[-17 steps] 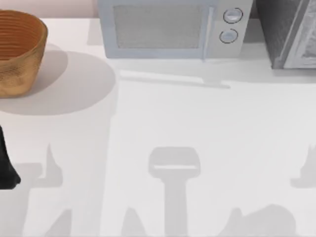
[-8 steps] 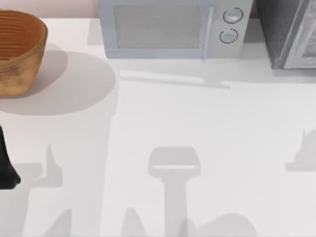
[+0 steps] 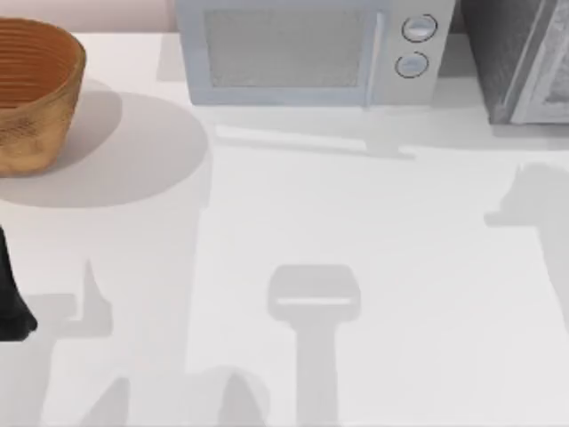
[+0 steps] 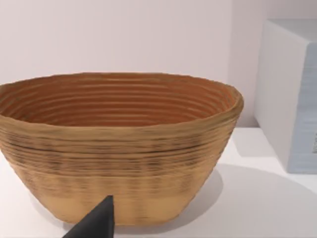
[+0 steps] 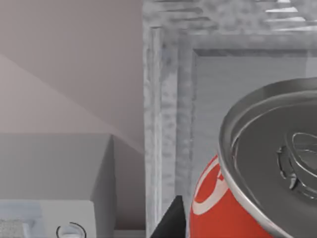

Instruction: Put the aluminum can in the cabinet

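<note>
The aluminum can [image 5: 233,208], red with a silver top, sits very close in the right wrist view. My right gripper [image 5: 237,230] is shut on it, and one dark fingertip [image 5: 171,222] lies against its side. Just behind the can stands the cabinet [image 5: 168,99], its grey speckled frame and lighter door panel facing the can. From above, the cabinet [image 3: 502,53] stands at the back right corner. My left gripper [image 3: 11,307] is parked at the table's left edge.
A woven basket [image 3: 31,93] stands at the back left, large in the left wrist view [image 4: 119,148]. A light grey microwave [image 3: 302,53] with two knobs is at the back middle, left of the cabinet. The white tabletop [image 3: 356,222] carries only arm shadows.
The right arm's shadow on the table has moved from the front right up toward the cabinet. The left arm has stayed put.
</note>
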